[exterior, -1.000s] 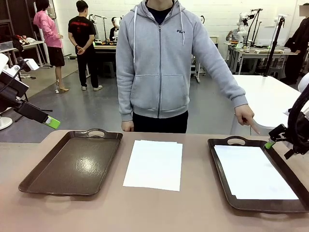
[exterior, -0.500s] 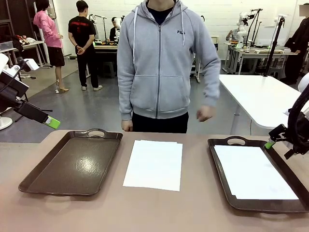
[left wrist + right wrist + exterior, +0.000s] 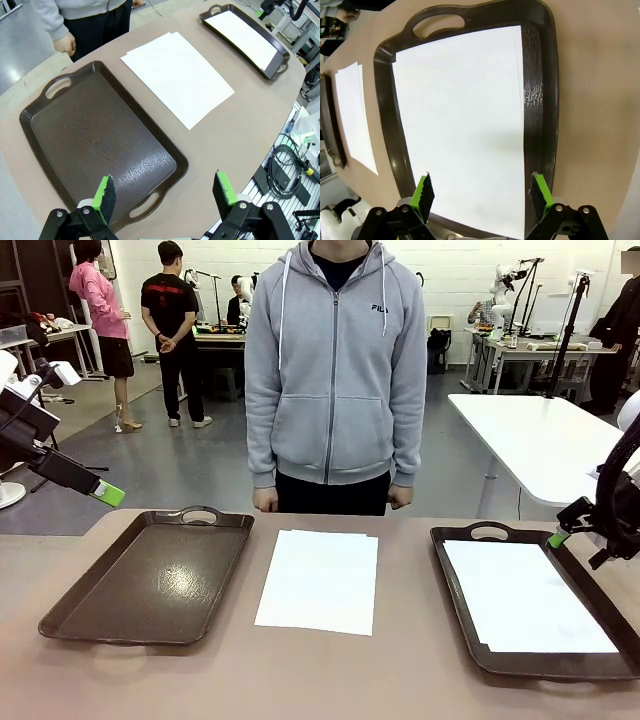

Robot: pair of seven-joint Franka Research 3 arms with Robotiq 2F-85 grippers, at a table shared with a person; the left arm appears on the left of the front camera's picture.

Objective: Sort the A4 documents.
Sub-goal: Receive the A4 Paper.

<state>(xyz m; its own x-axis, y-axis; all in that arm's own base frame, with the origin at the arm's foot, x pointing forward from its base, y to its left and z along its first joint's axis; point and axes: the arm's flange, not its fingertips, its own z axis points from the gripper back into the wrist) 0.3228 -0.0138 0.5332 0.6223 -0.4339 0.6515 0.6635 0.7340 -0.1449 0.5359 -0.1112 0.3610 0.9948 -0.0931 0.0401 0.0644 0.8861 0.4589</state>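
Several A4 documents (image 3: pixel 320 580) mid-table (more in right tray (image 3: pixel 550 668)); left tool (image 3: pixel 164 182), right tool (image 3: pixel 481 182) gaping, empty

In the front view, the left tray (image 3: pixel 150 575) lies at the lower left of the table (image 3: pixel 400 670) and the right tray (image 3: pixel 452 590) at the lower right. Between them at centre, touching neither, a stack of A4 documents (image 3: pixel 320 580) lies directly on the table. Another A4 sheet (image 3: pixel 525 595) lies flat inside the right tray. A person (image 3: pixel 335 380) stands behind the table's far edge, at upper centre. The left gripper (image 3: pixel 108 494) hangs at the frame's left edge, off the table. The right gripper (image 3: pixel 558 537) hangs over the right tray's far right rim.
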